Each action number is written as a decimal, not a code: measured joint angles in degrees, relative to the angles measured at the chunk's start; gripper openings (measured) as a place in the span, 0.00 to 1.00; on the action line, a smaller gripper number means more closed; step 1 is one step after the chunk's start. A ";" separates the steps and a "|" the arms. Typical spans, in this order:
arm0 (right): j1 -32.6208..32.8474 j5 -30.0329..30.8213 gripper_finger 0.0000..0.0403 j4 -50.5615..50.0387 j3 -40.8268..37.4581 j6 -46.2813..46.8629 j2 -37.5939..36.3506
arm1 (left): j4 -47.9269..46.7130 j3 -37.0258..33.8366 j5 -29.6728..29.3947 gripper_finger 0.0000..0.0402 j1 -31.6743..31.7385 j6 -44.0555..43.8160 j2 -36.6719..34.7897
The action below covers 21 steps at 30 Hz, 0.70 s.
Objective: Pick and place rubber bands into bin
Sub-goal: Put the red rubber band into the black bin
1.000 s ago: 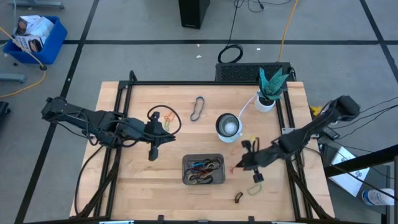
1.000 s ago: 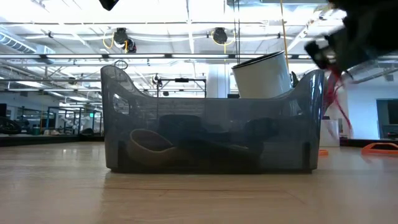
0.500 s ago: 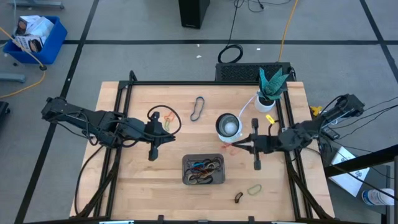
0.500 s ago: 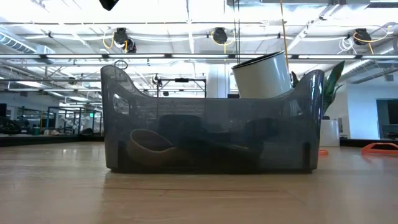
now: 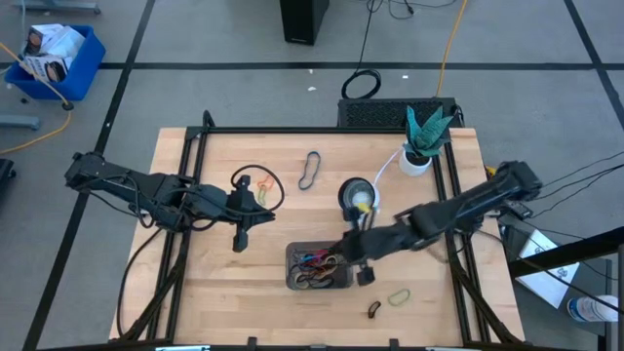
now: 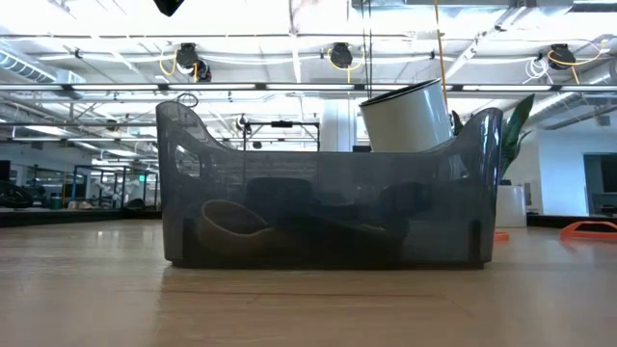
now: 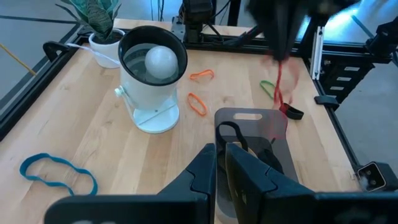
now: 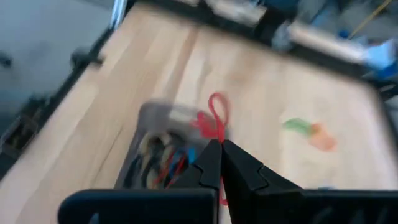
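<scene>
grey floor [image 5: 195,39] | blue crate [image 5: 54,54] | ceiling lights [image 6: 289,24], seemingly fluorescent

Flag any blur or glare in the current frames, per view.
Right wrist view: heavy motion blur; the red rubber band and bin are smeared. Left wrist view: the right arm and the dangling red band are streaked, while the white cup stays sharp. Low view: bright ceiling lights behind the translucent bin wall. High view: crisp except for the motion-blurred right arm, even light.
</scene>
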 joint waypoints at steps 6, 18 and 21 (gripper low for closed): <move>-1.46 -3.35 0.00 -2.49 -0.03 1.53 8.02 | -0.01 0.00 0.00 0.10 -0.02 0.01 0.00; -1.74 -7.24 0.00 -2.34 -0.04 1.62 19.56 | -0.04 0.00 0.00 0.10 -0.02 -0.23 0.00; -1.69 -7.56 0.00 -2.40 -0.04 1.62 21.61 | -0.04 0.00 0.00 0.10 -0.01 -0.25 0.00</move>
